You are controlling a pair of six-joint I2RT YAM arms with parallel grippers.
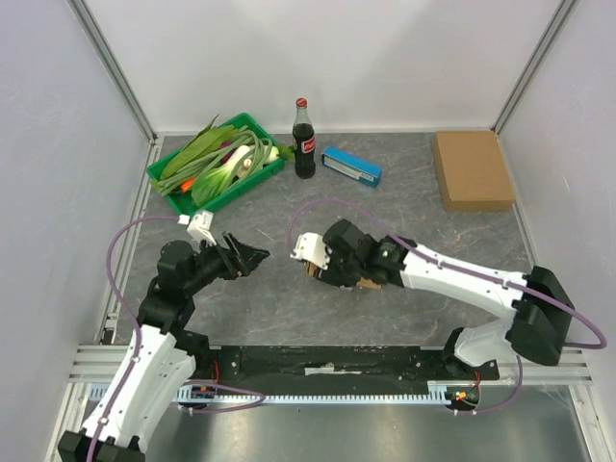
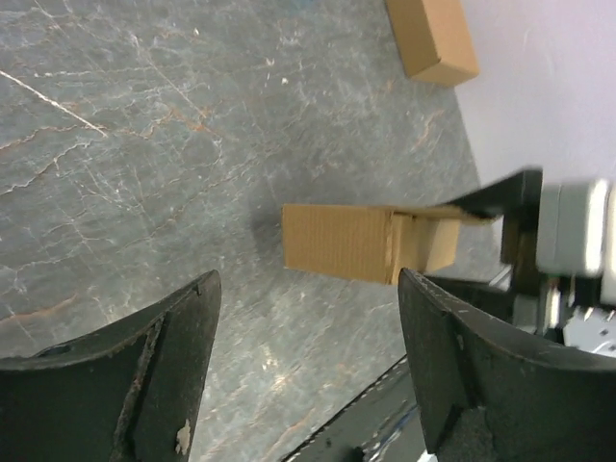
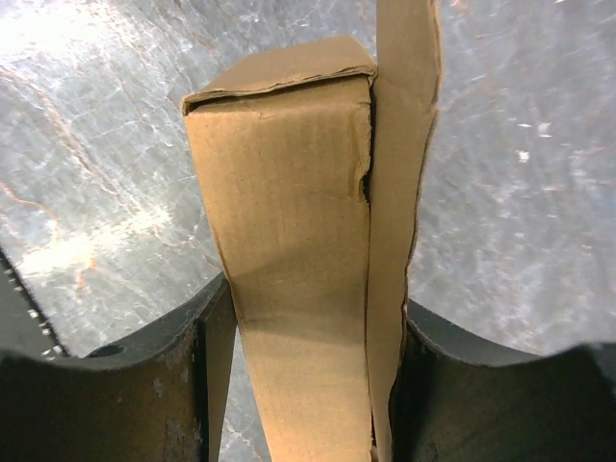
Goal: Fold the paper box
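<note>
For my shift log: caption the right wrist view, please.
Right fingers grip a part-folded box, one flap standing loose, grey table behind.

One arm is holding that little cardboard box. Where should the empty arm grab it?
Probably the free end of the paper box, pinching across its flat sides. The right gripper is shut on the other end, where a loose flap stands beside it. The left gripper, jaws open, faces the bare end, so it should come straight in from its own side.

Top cam overhead; wrist cams close, sharing box (image 3: 289, 241).
</note>
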